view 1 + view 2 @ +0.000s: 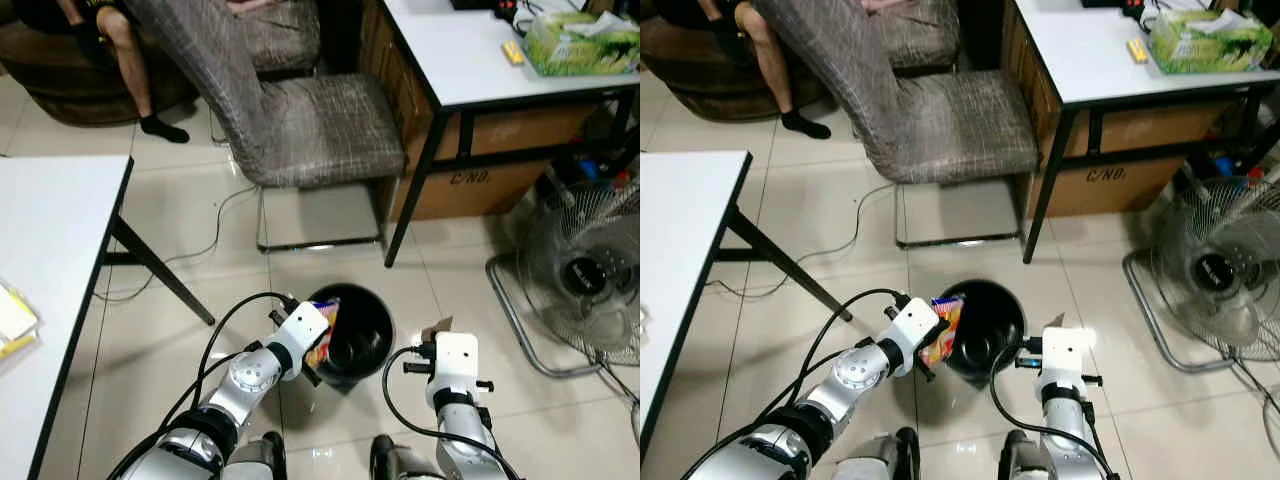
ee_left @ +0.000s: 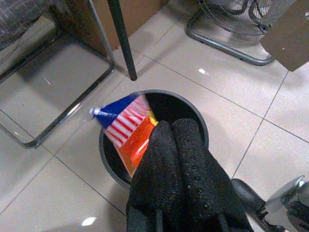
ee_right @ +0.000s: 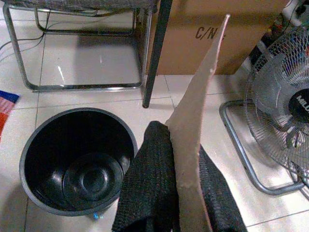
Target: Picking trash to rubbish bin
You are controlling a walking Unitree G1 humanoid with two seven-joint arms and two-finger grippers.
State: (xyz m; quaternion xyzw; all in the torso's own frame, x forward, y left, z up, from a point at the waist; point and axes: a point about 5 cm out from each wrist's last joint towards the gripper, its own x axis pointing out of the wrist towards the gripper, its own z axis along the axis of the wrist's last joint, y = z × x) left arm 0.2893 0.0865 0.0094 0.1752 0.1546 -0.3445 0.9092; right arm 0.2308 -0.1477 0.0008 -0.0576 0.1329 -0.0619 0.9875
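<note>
The wrapper (image 2: 126, 133) is pinched between the fingers of the left gripper (image 2: 176, 145), which are pressed together on its lower end. It hangs at the left rim of the bin (image 1: 372, 350), with its free end reaching partly over the opening. I think it is held there so that it will fall inside when the fingers let go; a little more reach toward the middle may make the drop safer.

The right gripper (image 3: 186, 159) is clamped on a piece of cardboard (image 3: 195, 130), which stands up between its fingers. This gripper is just beside the bin on the right, not over it, probably waiting for its turn.

The bin stands on the tiled floor (image 1: 170, 330), in front of a chair (image 1: 300, 120) and near a fan (image 1: 585, 275). It is black, round and looks empty inside.

The wrapper is a thin, flat, shiny packet. It is orange, with a blue corner and red and white stripes. It looks light and limp, so it may catch on the rim.
</note>
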